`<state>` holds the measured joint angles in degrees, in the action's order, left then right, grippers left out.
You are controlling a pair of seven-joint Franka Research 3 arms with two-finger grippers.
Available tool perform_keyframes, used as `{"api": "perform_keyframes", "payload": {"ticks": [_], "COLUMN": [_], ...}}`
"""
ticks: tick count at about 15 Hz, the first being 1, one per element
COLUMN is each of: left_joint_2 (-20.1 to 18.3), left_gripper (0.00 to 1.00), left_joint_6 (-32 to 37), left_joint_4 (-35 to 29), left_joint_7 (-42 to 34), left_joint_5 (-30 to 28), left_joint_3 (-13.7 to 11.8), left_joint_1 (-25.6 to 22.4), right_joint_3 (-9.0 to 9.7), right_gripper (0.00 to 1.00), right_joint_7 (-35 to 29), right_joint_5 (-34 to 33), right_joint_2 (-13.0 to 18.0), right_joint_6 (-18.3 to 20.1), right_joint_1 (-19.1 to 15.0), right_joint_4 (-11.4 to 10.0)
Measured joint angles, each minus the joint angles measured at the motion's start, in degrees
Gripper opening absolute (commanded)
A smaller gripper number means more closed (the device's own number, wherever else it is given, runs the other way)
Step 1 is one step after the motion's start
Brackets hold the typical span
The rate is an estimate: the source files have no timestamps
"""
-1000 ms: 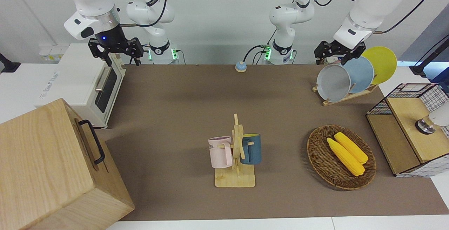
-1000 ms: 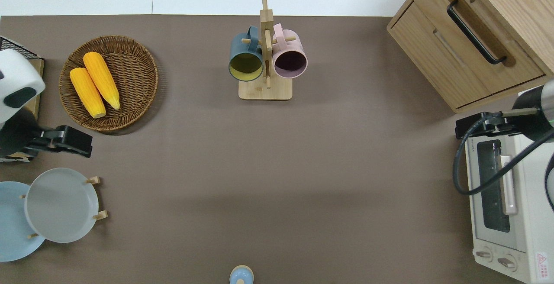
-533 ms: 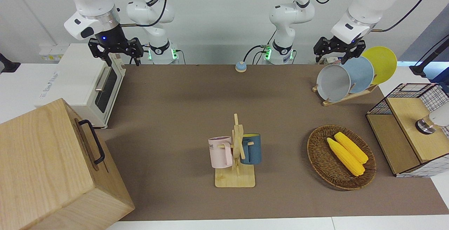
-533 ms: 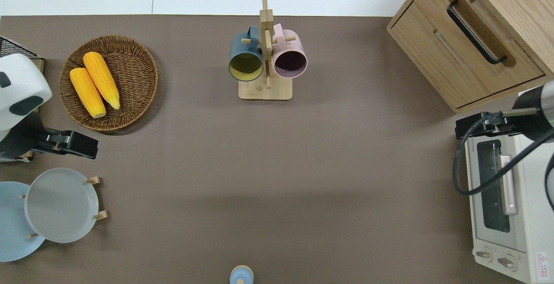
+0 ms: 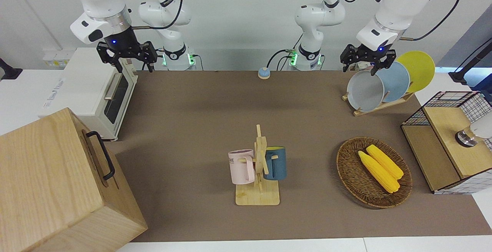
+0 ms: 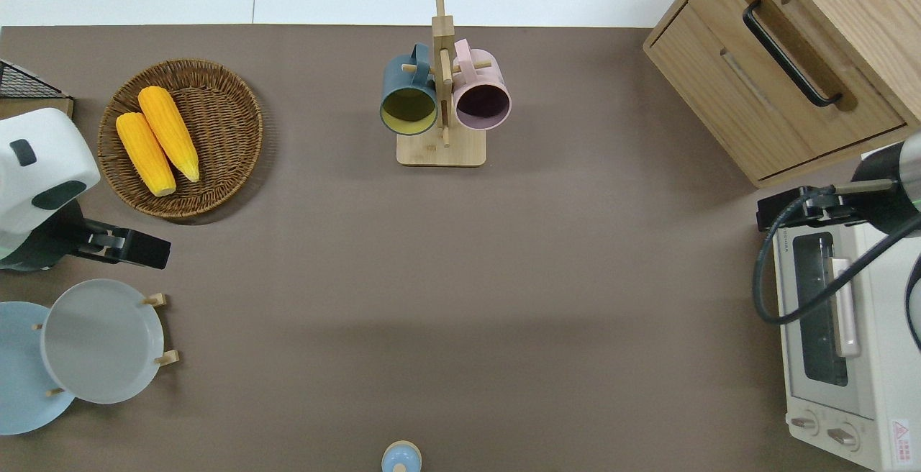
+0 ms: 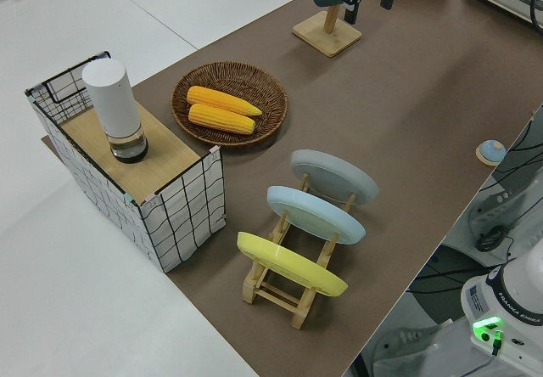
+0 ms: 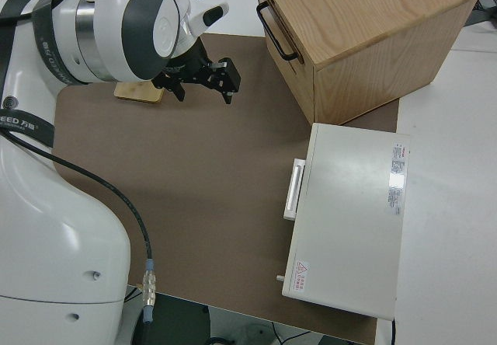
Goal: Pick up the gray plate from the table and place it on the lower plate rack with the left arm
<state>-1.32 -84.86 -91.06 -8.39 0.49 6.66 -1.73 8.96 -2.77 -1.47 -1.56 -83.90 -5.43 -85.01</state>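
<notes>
**Gray plate racked, left gripper clear**

Brown tabletop [image 6: 504,278] against a white wall. Gray plate [image 6: 101,340] stands tilted between the plate rack [image 7: 293,296] pegs, in the slot farthest from the yellow plate [image 7: 291,264], so it rests unheld. Left gripper [image 5: 365,60] hangs above the rack, fingers apart, empty. Right arm parked. Pink mug [image 5: 242,166] lettering too small to read.

Our left gripper [image 5: 367,62] hangs up in the air with its 2 fingers spread apart and empty. Our right arm is parked.
</notes>
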Motion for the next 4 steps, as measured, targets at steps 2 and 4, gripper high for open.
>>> {"api": "perform_keyframes", "payload": {"ticks": [2,4], "left_joint_2": [-0.3,-0.5], "left_gripper": [1.0,1.0], "left_joint_6": [-0.2,-0.2], "left_joint_4": [0.0,0.0], "left_joint_7": [0.0,-0.1], "left_joint_5": [0.0,0.0], "left_joint_3": [0.0,-0.1], "left_joint_1": [0.1,0.1], "right_joint_3": [0.0,0.0], "right_gripper": [0.983,0.983], "right_joint_7": [0.0,0.0], "right_joint_5": [0.0,0.0], "right_joint_2": [0.0,0.0], "right_joint_6": [0.0,0.0], "right_joint_1": [0.0,0.0], "right_joint_4": [0.0,0.0]}}
